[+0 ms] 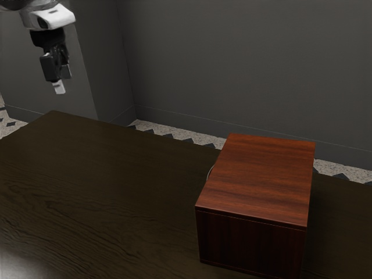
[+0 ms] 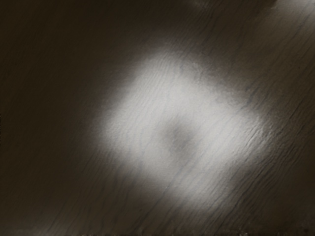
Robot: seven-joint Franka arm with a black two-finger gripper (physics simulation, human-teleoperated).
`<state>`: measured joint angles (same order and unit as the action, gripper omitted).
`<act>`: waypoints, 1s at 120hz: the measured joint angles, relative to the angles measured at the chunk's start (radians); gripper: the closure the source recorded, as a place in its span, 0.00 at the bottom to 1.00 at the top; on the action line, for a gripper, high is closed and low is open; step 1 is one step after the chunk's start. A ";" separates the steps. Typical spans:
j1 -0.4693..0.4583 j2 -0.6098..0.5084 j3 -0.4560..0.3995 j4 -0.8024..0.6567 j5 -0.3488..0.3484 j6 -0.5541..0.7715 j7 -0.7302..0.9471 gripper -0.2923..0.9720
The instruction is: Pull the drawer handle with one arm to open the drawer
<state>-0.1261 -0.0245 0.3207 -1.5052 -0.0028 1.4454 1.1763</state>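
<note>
- Gripper [image 1: 58, 87] hangs high at the exterior view's upper left, above the table's far corner, pointing down and holding nothing. From this side angle I cannot tell whether it is spread or pressed together.
- Drawer box [image 1: 256, 195]: a reddish-brown wooden block standing flat on the table at the exterior view's lower right, well apart from the gripper.
- Nothing is visibly pulled out on the faces in sight. A thin seam [image 1: 250, 220] runs just under the top on the near face.
- The handle cannot be made out with certainty. A pale curve [image 1: 210, 168] peeks out beside the box's side toward the exterior view's left and may be it.
- Handling, as a judgement: stiff and solid, not fragile. The box looks light enough to slide on the smooth tabletop if tugged off-line, so hook the handle at its middle and draw straight out along the drawer's run.
- Risk: the polished wood looks slippery, so a grip on the panel itself would likely fail. Take the handle only.
- Table [image 1: 104, 192]: dark grained wood. In the wrist view, the table [image 2: 49, 196] shows a bright glare patch [image 2: 147, 98] beneath the hand.
- Beyond the table: a plain grey wall [image 1: 232, 58] and a speckled floor [image 1: 186, 135].
- No brands, labels or legible writing anywhere.
</note>
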 joint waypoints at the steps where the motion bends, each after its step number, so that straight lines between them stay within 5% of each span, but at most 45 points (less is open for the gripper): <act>1: 0.003 0.001 0.000 0.000 0.003 0.001 0.010 0.23; 25: 0.072 0.035 -0.001 -0.062 -0.021 0.106 0.296 0.23; 68: 0.114 0.125 -0.007 -0.139 -0.263 0.367 0.864 0.24; 91: 0.105 0.175 -0.009 -0.138 -0.310 0.422 1.136 0.25; 120: 0.122 0.279 -0.030 -0.128 -0.514 0.458 1.455 0.30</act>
<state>-0.0045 0.2541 0.2908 -1.6335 -0.5168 1.9031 2.6316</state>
